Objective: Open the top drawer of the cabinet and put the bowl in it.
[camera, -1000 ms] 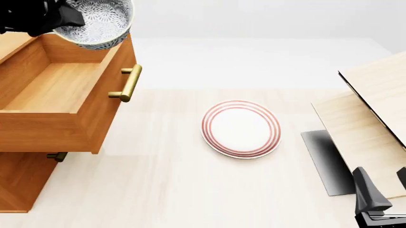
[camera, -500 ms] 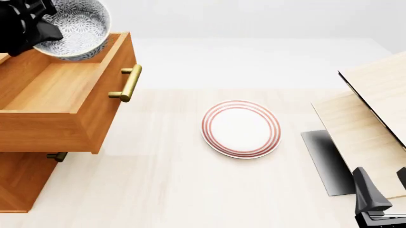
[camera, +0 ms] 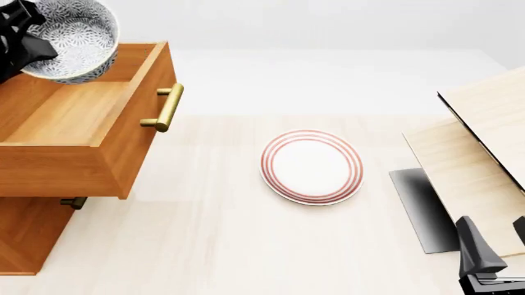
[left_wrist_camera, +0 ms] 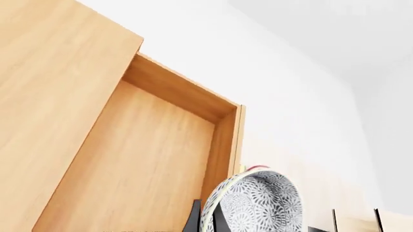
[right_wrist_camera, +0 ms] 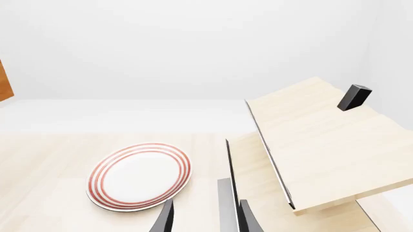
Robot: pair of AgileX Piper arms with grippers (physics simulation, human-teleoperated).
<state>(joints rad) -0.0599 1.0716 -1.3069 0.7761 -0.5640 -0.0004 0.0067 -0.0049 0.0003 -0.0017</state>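
Note:
The top drawer (camera: 74,117) of the orange-brown cabinet (camera: 24,233) is pulled out, and its inside is bare. Its brass handle (camera: 168,107) faces the table. My left gripper (camera: 33,43) is shut on the rim of the speckled bowl (camera: 74,37) and holds it tilted above the drawer's back part. In the left wrist view the bowl (left_wrist_camera: 258,203) overlaps the drawer's front wall and reaches out past it. My right gripper (camera: 495,246) is open and empty at the front right, far from the cabinet.
A flat white plate with red rings (camera: 311,166) lies mid-table; it also shows in the right wrist view (right_wrist_camera: 139,176). Pale light-wood furniture (camera: 480,141) with a dark grey base (camera: 422,209) stands at the right. A lower drawer's handle (camera: 74,202) peeks out under the open drawer.
My left gripper has carried the bowl to the left, from over the drawer's front corner to over its inside. The right arm has not moved.

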